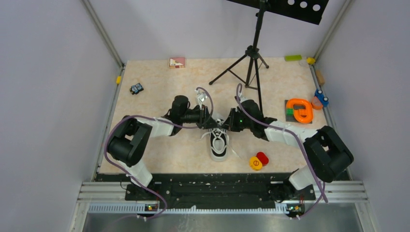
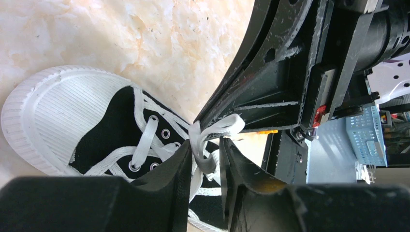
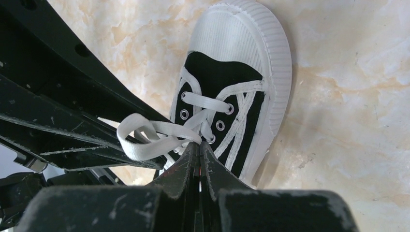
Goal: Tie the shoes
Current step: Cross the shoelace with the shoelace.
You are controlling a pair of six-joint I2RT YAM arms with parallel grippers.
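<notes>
The shoe (image 1: 219,143) is a small black sneaker with a white toe cap, lying mid-table with its toe toward the back. It shows in the left wrist view (image 2: 104,130) and the right wrist view (image 3: 220,79). My left gripper (image 1: 209,119) is over the shoe's tongue end. Its jaws (image 2: 205,151) stand partly apart with a white lace loop (image 2: 212,128) hanging loosely between them. My right gripper (image 1: 227,121) faces it closely. Its jaws (image 3: 199,144) are pressed shut on the base of a lace loop (image 3: 145,145).
A black tripod (image 1: 251,63) stands behind the shoe. An orange ring toy (image 1: 300,110) lies at the right, and red and yellow discs (image 1: 258,161) lie near the front. A small toy car (image 1: 137,88) and a pink block (image 1: 177,62) are at the back left.
</notes>
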